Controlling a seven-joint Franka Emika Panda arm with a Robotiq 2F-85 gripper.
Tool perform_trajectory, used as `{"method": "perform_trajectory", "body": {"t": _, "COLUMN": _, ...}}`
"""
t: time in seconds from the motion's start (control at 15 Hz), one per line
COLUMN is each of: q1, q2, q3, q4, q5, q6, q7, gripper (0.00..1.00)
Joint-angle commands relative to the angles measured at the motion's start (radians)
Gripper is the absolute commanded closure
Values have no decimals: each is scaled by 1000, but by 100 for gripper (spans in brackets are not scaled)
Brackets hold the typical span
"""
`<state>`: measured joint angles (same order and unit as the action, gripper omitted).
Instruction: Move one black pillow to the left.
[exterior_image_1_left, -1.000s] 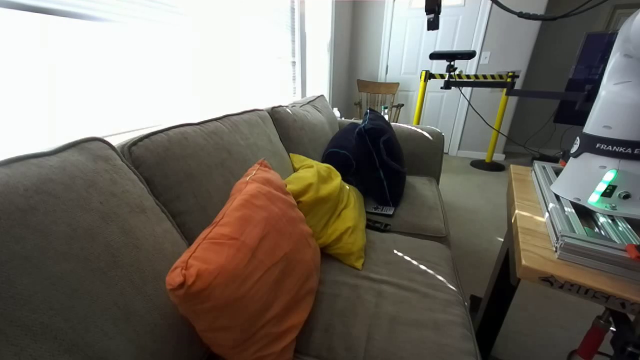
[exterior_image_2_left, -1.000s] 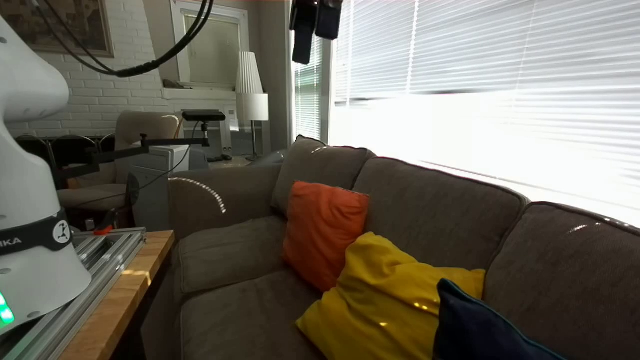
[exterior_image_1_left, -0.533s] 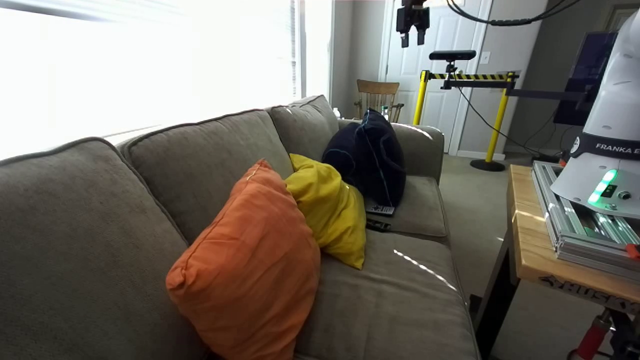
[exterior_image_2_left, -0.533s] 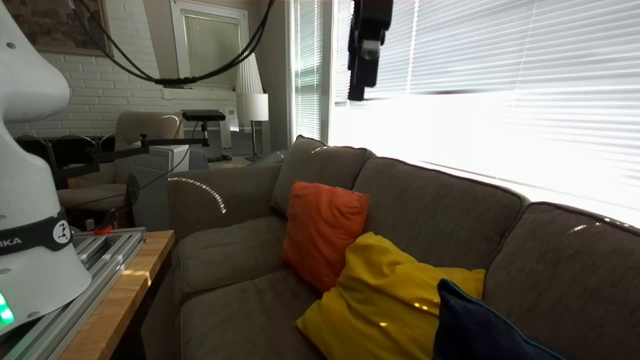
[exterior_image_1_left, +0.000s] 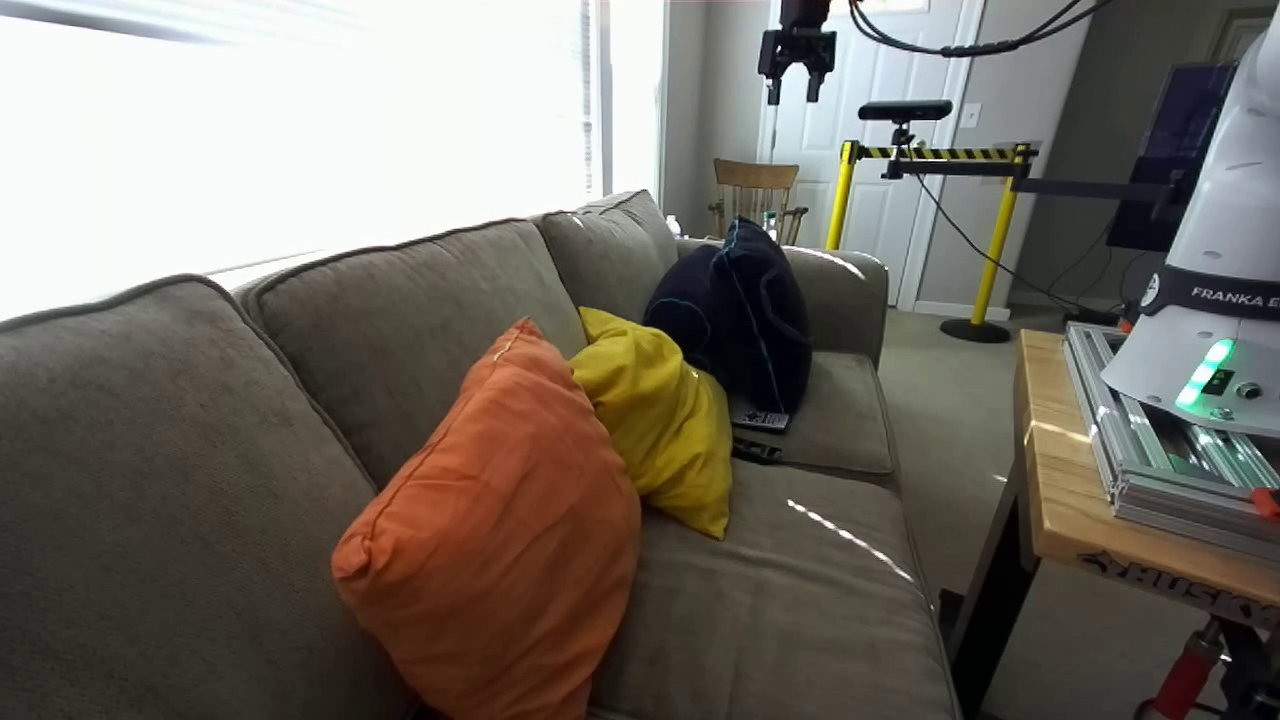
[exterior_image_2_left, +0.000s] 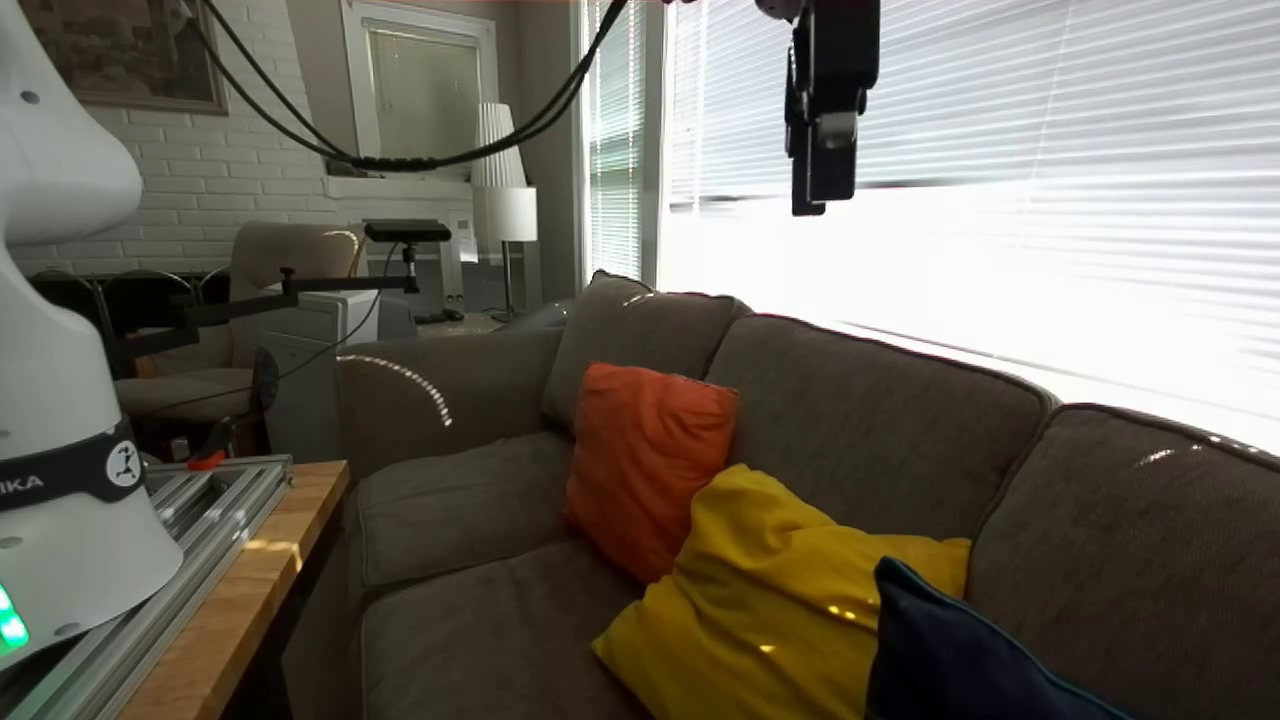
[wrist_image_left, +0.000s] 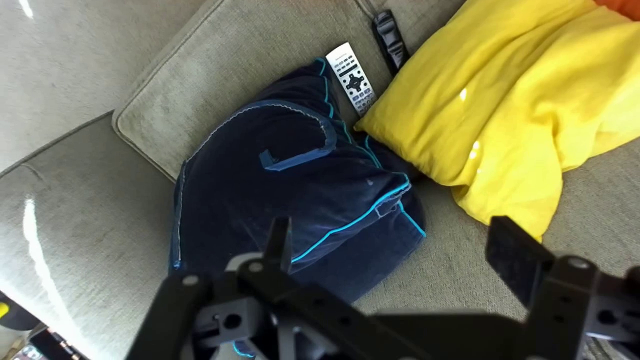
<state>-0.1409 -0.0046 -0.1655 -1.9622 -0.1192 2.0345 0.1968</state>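
Taupe sofa with a black pillow at its armrest end, hand spread above

Wrist view: the black pillow lies on the sofa beneath the hand, which is released, its 2 fingers wide apart. Turquoise piping and a curved blue seam mark the pillow; another dark cushion protrudes from under it, an overlap clearest here. A white remote lies just beside the pillow's edge, and a black remote near that.

In an exterior view, the dark pair sits tilted near the armrest, and the gap between the fingers is plain. In an exterior view, a dark corner with teal piping enters at the lower border, and the hand is seen side-on; which cushion the corner belongs to cannot be told.

Edges and room: in the wrist view, a wedge of bare upholstery widens between the dark pair and the yellow pillow; whether they touch is uncertain. The orange pillow leans beside the yellow, with bare seat from both to the sofa's front edge. A strip of carpet separates that edge from the bench. In both exterior views, the hand hangs in free air, higher than the backrest.
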Motion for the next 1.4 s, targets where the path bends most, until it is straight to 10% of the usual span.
{"method": "perform_trajectory", "body": {"t": 0.0, "q1": -4, "q2": 44, "q3": 6, "q4": -20, "q5": -68, "q6": 173, "q7": 131, "gripper": 0}}
{"method": "perform_trajectory", "body": {"t": 0.6, "q1": 43, "q2": 368, "q3": -90, "q4": -12, "q5": -33, "q6": 762, "q7": 355, "gripper": 0}}
{"method": "perform_trajectory", "body": {"t": 1.0, "q1": 156, "q2": 514, "q3": -224, "q4": 46, "q5": -47, "q6": 668, "q7": 446, "gripper": 0}}
{"method": "perform_trajectory", "body": {"t": 1.33, "q1": 147, "q2": 575, "q3": -175, "q4": 112, "q5": -14, "q6": 527, "q7": 416, "gripper": 0}}
